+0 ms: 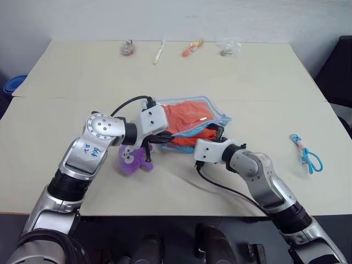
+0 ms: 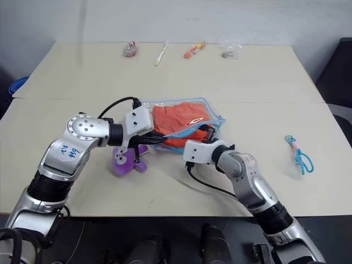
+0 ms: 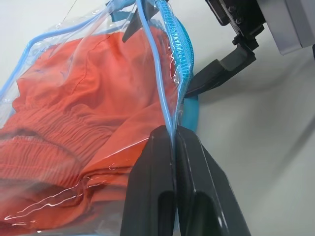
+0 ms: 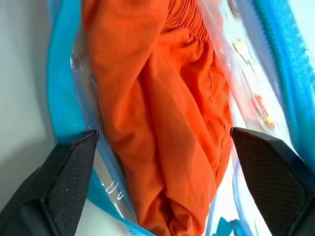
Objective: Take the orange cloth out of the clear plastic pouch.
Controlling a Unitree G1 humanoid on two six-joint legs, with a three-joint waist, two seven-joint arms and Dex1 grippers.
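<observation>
The clear plastic pouch [image 1: 219, 114] with light-blue trim lies mid-table, its zipper mouth turned toward me. Inside it sits the wrinkled orange cloth [image 1: 190, 116]. My left gripper [image 1: 165, 136] is shut on the pouch's upper flap beside the blue zipper [image 3: 178, 54], lifting that edge. My right gripper [image 1: 215, 132] is open at the pouch mouth. In the right wrist view its two fingertips [image 4: 74, 162] stand wide apart with the orange cloth [image 4: 162, 88] between them and blue trim [image 4: 60, 73] beside one. I cannot tell whether they touch the cloth.
A purple plush toy [image 1: 133, 160] lies under my left wrist. Along the far edge are a small dark item [image 1: 128, 48], a white stick [image 1: 159, 52], a slim orange item [image 1: 192, 48] and a clear wrapper [image 1: 228, 47]. A blue cord [image 1: 307, 155] lies at the right.
</observation>
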